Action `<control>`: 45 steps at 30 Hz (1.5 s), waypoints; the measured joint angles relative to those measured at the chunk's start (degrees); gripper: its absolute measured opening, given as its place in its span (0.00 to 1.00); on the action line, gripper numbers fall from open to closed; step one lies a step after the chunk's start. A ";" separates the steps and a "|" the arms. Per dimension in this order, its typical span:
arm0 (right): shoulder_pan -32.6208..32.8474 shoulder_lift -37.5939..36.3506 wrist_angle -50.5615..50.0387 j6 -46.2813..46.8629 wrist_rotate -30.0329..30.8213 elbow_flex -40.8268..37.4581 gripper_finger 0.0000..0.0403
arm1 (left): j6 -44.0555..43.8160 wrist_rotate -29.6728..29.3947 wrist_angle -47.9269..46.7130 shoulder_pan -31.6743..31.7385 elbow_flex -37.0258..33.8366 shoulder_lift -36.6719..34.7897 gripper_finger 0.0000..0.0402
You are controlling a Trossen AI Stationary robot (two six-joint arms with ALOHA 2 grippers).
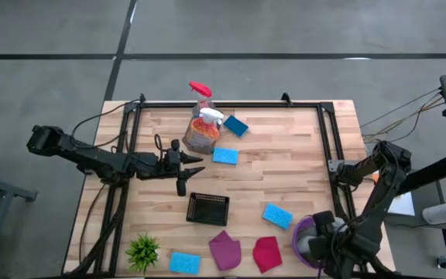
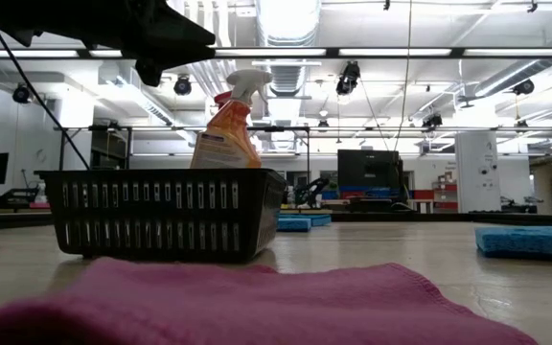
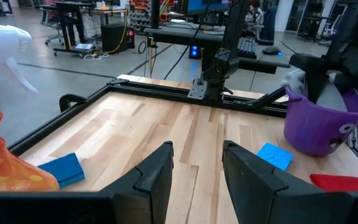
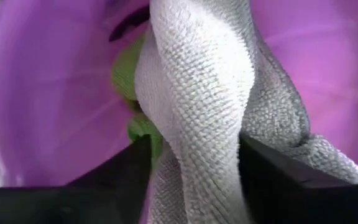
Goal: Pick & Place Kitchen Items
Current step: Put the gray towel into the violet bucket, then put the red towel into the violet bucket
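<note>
My right gripper (image 1: 321, 235) stands in the purple bucket (image 1: 300, 246) at the table's near right corner, opening around a grey cloth (image 4: 197, 93). A green cloth (image 4: 128, 74) lies under it in the bucket. My left gripper (image 1: 187, 172) is open and empty above the table's middle left, between the orange spray bottle (image 1: 202, 132) and the black basket (image 1: 207, 208). The clear bottle with the red trigger (image 1: 200, 89) stands behind the orange one. Blue sponges (image 1: 225, 156) (image 1: 236, 125) (image 1: 277, 215) (image 1: 184, 262), a magenta cloth (image 1: 224, 249) and a red cloth (image 1: 267, 253) lie flat on the table. My right gripper has a bunched fold of the grey cloth (image 4: 194, 155) between its two fingers (image 4: 126, 171), several layers thick. The fingers point down into the bucket from above. The cloth reaches down from the fingers into the bucket, over the green cloth.
A small spiky green plant (image 1: 142, 250) stands at the near left corner. The black frame rails (image 1: 231, 105) run along the table's far, left and right sides. Bare wood (image 3: 166, 124) lies in front of my left gripper.
</note>
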 joint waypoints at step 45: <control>-10.69 13.31 28.64 -36.41 10.27 9.44 0.82 | 0.02 -1.51 -0.02 0.04 0.00 0.00 0.36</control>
